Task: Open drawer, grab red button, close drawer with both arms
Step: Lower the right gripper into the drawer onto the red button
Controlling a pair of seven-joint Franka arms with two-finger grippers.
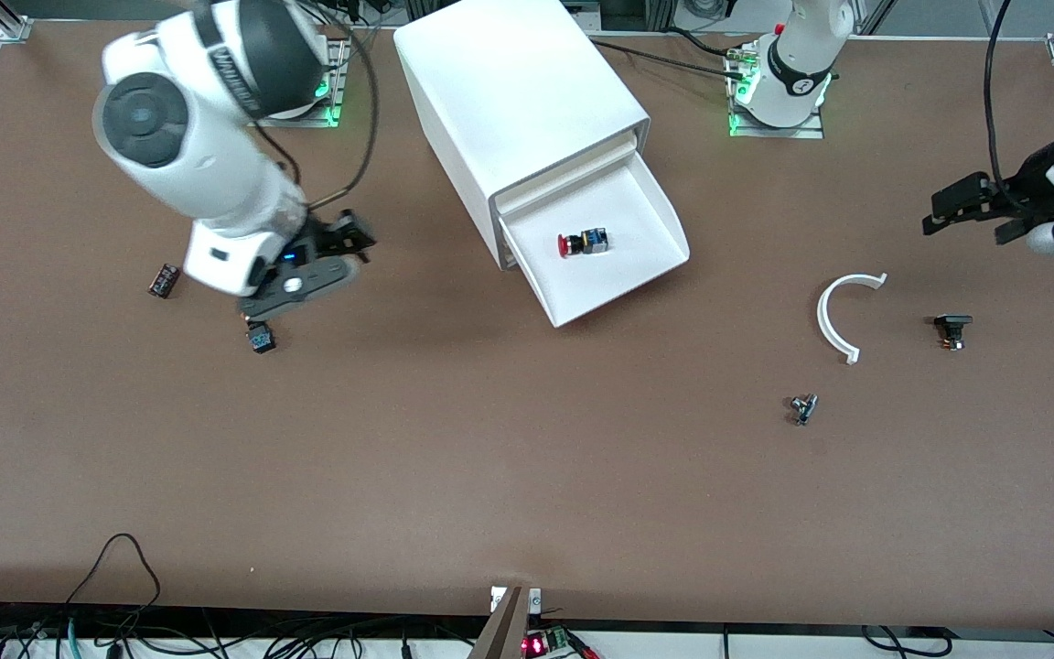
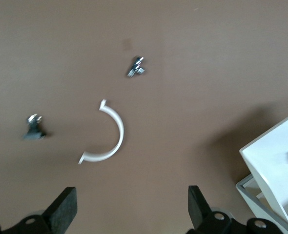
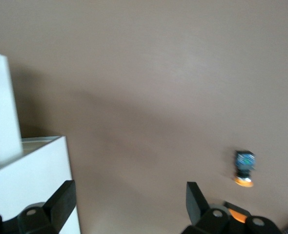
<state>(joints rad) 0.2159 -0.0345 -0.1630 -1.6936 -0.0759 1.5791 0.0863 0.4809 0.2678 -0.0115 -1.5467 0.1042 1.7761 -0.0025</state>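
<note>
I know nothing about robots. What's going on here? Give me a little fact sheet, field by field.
cabinet: white box on the table, standing between the two arm bases
drawer: pulled out
button: red cap, lies in the drawer
left gripper: open, empty, in the air over the table near the white arc
right gripper: open, empty, in the air over the table beside the cabinet
done so far: drawer open
not yet done: button grabbed, drawer shut

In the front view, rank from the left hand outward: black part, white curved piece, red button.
From the left hand, held open over the table's left-arm end:
1. Black part, nearest, below it in the front view.
2. White curved piece, toward the drawer.
3. Red button, in the open drawer.
</note>
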